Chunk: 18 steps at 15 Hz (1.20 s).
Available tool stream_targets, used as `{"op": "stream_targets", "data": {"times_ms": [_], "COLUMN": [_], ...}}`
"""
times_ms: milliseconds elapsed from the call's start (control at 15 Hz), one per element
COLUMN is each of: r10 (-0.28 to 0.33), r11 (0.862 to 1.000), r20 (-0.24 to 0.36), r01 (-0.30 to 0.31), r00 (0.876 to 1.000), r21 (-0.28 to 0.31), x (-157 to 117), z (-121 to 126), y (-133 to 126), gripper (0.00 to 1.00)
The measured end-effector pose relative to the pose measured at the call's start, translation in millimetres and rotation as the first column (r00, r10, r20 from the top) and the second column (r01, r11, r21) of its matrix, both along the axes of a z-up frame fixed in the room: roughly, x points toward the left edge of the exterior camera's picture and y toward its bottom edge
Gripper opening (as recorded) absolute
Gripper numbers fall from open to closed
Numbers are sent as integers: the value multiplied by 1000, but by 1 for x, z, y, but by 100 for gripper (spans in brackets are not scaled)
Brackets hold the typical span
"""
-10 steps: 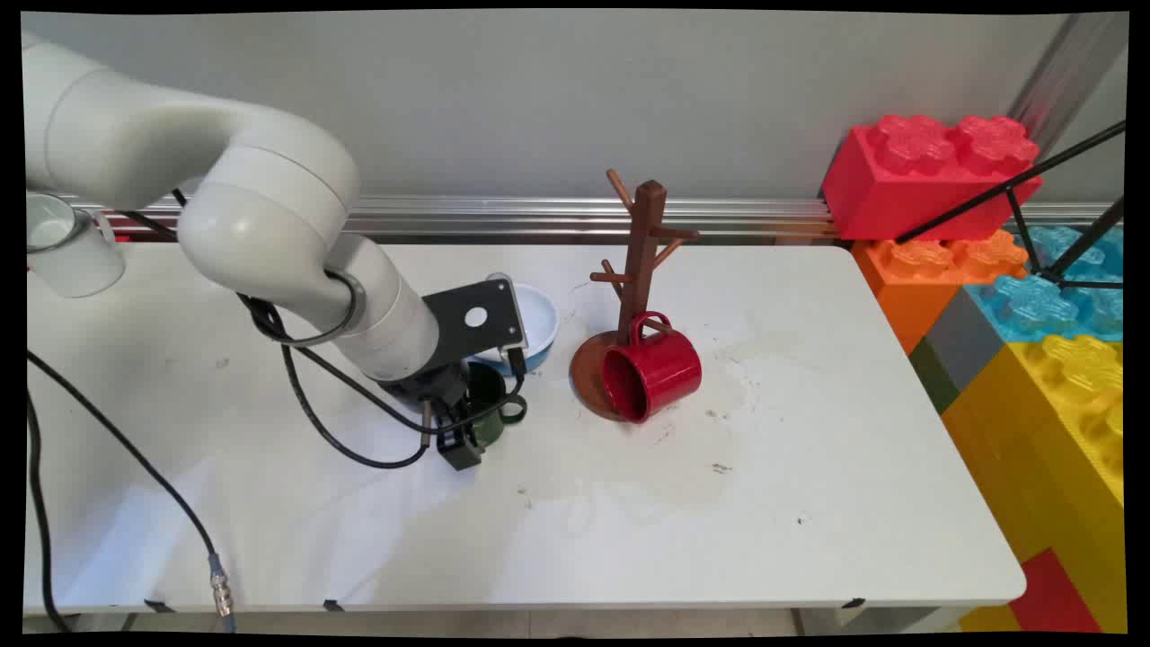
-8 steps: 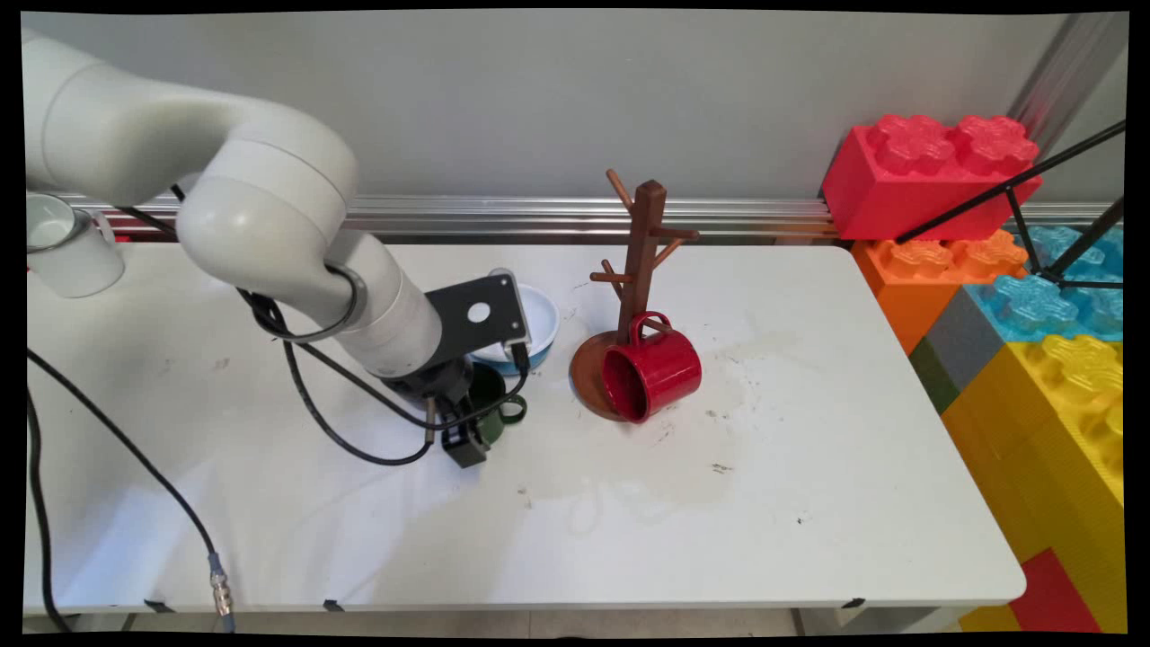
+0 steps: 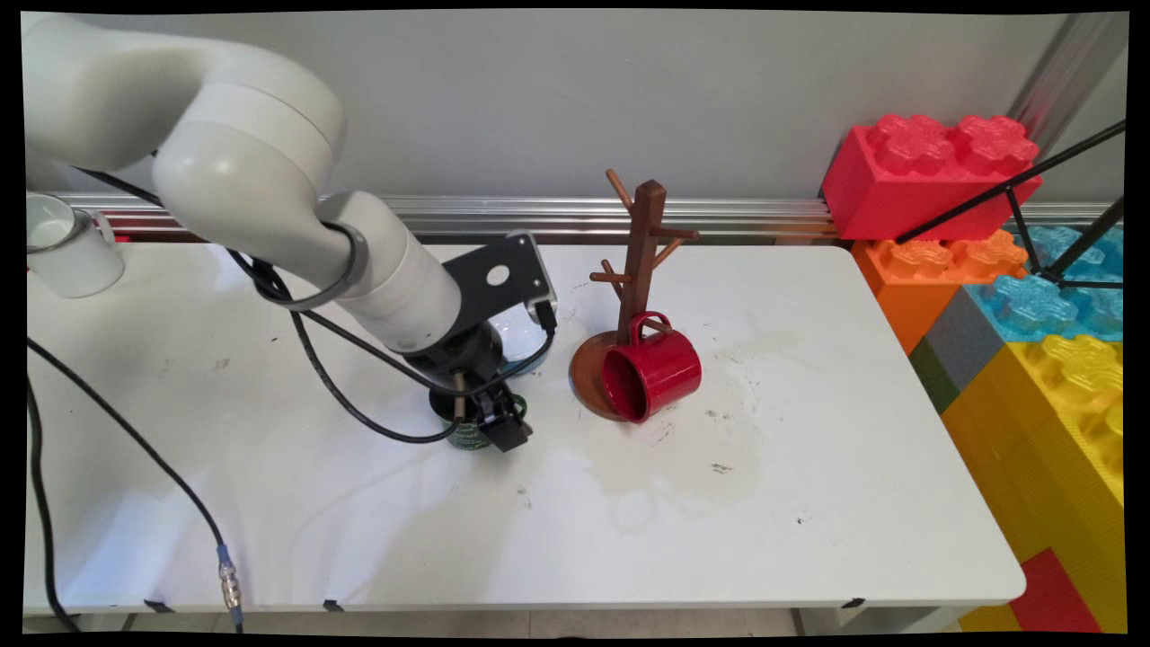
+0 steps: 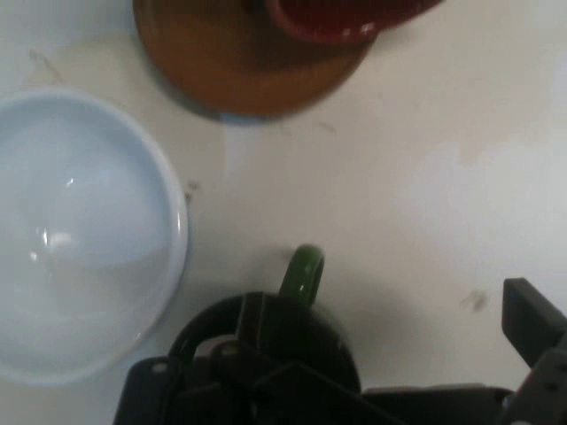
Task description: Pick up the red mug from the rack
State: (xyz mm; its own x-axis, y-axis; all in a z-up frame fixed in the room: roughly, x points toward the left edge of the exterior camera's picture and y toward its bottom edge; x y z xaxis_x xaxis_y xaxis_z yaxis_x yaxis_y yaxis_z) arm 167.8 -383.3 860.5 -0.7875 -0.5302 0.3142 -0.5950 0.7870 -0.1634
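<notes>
A dark green mug (image 3: pixel 466 435) stands upright on the white table (image 3: pixel 809 503), just under my gripper (image 3: pixel 488 419). In the hand view the green mug (image 4: pixel 306 341) sits at the bottom with its handle (image 4: pixel 302 271) pointing toward the brown mug tree's base (image 4: pixel 252 66). The gripper (image 4: pixel 385 310) is open: the left finger's linkage hangs over the mug's mouth, and the right finger (image 4: pixel 530 319) stands well clear of the mug's side. A light blue bowl (image 4: pixel 80 235) lies close beside the mug.
A brown mug tree (image 3: pixel 642 261) stands mid-table with a red mug (image 3: pixel 653 375) hanging by its handle from a low peg. A white mug (image 3: pixel 61 247) sits at the far left. Big toy bricks (image 3: pixel 1015 296) stack up along the table's right side. Black cables (image 3: pixel 117 449) trail across the left.
The hand has shifted right and a little away from the near edge. It now sits over the green mug's mouth and hides most of the blue bowl. The red mug and tree have not moved.
</notes>
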Motion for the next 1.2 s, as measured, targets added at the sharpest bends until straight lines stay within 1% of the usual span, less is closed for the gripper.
{"op": "stream_targets", "data": {"times_ms": [267, 400, 733, 933, 1067, 1200], "r10": [1, -3, -12, -6, -4, 0], "r11": [1000, 1000, 1000, 1000, 1000, 1000], "r20": [-55, -73, -147, -223, -278, -318], "r01": [-1, 3, 12, 4, 0, -5], "r00": [998, 997, 989, 975, 961, 948], "r21": [-3, -1, -7, -12, -15, -17], "x": [6, 10, 20, 24, 23, 21], "z": [9, 10, 8, -4, -17, -25], "y": [0, 1, 1, -1, -4, -7], "gripper": [100, 100, 100, 100, 100, 100]}}
